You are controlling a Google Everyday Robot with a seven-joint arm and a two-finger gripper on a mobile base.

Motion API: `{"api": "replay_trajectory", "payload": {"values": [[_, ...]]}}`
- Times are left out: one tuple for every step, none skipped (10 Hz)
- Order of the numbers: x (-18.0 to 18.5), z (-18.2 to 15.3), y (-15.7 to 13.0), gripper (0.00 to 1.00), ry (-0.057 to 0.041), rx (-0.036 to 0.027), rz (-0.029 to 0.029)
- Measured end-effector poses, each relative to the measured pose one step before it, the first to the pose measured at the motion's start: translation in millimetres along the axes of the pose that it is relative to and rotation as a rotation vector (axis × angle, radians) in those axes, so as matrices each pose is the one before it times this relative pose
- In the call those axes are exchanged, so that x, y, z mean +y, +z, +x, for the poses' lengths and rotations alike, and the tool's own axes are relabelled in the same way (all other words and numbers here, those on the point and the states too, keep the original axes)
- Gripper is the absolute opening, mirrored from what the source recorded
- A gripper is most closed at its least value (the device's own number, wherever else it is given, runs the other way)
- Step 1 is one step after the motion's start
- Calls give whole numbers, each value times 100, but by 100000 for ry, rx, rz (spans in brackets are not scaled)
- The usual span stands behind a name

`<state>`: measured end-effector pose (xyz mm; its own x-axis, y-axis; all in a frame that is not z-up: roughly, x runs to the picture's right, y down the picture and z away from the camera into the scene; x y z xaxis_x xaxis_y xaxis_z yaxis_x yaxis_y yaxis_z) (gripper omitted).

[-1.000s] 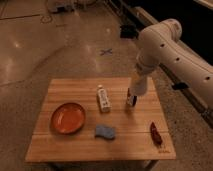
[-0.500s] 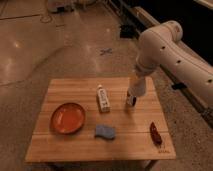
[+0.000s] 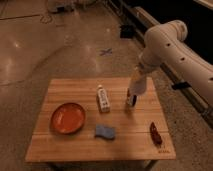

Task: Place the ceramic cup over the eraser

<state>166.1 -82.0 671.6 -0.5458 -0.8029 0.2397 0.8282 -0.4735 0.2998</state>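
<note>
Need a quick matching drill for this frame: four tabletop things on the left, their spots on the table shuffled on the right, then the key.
Things:
1. orange bowl
2. white bottle
3. light-blue piece
4. dark red object

Places:
A. near the table's front right corner
B. table centre, lying flat
C. left part of the table
D. front centre, lying flat

Pairs: 1-C, 2-B, 3-D, 4-A

The gripper is up above the tabletop right of the white bottle.
</note>
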Motion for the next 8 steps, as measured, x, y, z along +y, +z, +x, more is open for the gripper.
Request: {"api": "replay_trajectory", "payload": {"values": [[439, 628, 38, 0, -166, 541, 492], [440, 518, 138, 0, -143, 299, 274], [457, 461, 344, 0, -256, 13, 107], [121, 521, 465, 0, -640, 85, 548], [172, 244, 589, 0, -220, -231, 755], [210, -31, 468, 0, 111, -553, 470], [-99, -43, 716, 0, -187, -755, 875], [-418, 142, 660, 0, -598, -707, 1262]]}}
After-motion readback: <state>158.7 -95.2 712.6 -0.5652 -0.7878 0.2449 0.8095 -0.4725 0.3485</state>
